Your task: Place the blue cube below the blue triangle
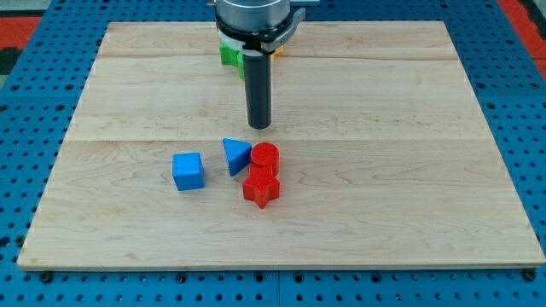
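Observation:
The blue cube [188,170] lies on the wooden board [384,128], left of centre. The blue triangle [235,156] lies just to its right, a small gap between them. My tip [258,125] is the lower end of the dark rod, above and slightly right of the blue triangle in the view, apart from it and from the cube.
A red cylinder [264,158] touches the triangle's right side. A red star-shaped block [261,188] sits right below the cylinder. A green block [229,55] and a bit of a yellow one [278,55] show at the view's top, mostly hidden behind the arm.

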### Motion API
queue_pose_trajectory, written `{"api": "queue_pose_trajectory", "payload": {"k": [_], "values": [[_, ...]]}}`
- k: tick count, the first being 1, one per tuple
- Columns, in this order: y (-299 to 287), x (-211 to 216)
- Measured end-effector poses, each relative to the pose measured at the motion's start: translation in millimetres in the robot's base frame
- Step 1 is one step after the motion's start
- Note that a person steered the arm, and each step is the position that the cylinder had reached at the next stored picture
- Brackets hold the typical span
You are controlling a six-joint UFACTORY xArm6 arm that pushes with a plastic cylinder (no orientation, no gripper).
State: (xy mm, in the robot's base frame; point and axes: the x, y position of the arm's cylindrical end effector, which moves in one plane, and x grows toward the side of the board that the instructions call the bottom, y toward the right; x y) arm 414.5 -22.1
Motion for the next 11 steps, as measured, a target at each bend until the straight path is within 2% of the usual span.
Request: {"api": "queue_pose_trajectory", "payload": {"k": [2, 4, 5, 6, 7, 8, 9, 10, 11], "values": [[-21.8, -3.5], [-128.2, -19.8], [-149.5, 14.3], [-105.6, 76.5], [-82.4, 82.6], [-134.4, 96.9], [-88.7, 113.0], [-60.7, 96.9], [-107.9, 96.9]]}}
